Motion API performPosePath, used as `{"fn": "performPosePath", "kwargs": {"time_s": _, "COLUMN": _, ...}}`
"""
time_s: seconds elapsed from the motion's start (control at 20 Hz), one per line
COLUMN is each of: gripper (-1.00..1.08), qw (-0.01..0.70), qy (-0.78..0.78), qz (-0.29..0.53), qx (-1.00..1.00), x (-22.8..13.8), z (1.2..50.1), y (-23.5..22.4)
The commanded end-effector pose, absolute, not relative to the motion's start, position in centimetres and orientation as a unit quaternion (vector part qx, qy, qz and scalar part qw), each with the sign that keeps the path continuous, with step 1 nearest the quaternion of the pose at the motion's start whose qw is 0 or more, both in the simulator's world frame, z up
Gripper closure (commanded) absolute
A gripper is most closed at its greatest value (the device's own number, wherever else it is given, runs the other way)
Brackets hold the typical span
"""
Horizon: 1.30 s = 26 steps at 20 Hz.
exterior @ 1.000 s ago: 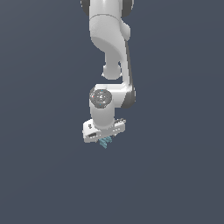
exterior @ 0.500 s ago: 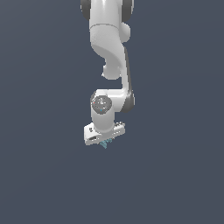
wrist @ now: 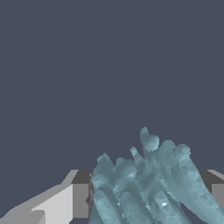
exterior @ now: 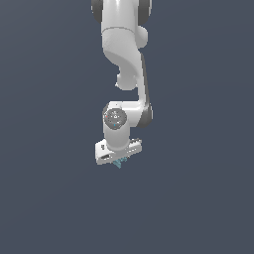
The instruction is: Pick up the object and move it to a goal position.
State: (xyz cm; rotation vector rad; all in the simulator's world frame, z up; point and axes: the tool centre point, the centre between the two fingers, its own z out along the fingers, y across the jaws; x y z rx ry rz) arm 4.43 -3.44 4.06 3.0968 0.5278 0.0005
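Note:
The object [exterior: 118, 162] is a small pale teal, jagged chunk poking out just below the white hand in the exterior view. My gripper [exterior: 118, 160] is shut on it, with the arm reaching straight down from above. In the wrist view the object [wrist: 148, 188] fills the space between the two fingers, its ridged faces large and close. One grey-and-white finger [wrist: 72, 200] presses one side, and the other finger [wrist: 214, 186] shows at the picture's edge. Whether the object touches the floor below cannot be told.
A plain dark blue-grey surface [exterior: 198, 198] surrounds the arm on every side. No other object or marker shows in either view.
The hand has shifted slightly lower. The grip on the chunk is new.

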Motion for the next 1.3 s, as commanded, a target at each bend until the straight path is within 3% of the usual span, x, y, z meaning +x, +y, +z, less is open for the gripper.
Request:
{"fn": "performPosePath", "kwargs": {"time_s": 0.0, "gripper": 1.08, "qw": 0.0, "qy": 0.167, "qz": 0.001, "qx": 0.986, "x": 4.5, "z": 4.2, "y": -3.4}}
{"fn": "performPosePath", "kwargs": {"time_s": 0.55, "gripper": 1.08, "qw": 0.009, "qy": 0.133, "qz": 0.023, "qx": 0.991, "x": 5.5, "z": 9.7, "y": -1.2}}
{"fn": "performPosePath", "kwargs": {"time_s": 1.25, "gripper": 1.08, "qw": 0.036, "qy": 0.033, "qz": 0.085, "qx": 0.995, "x": 7.9, "z": 25.5, "y": 4.7}}
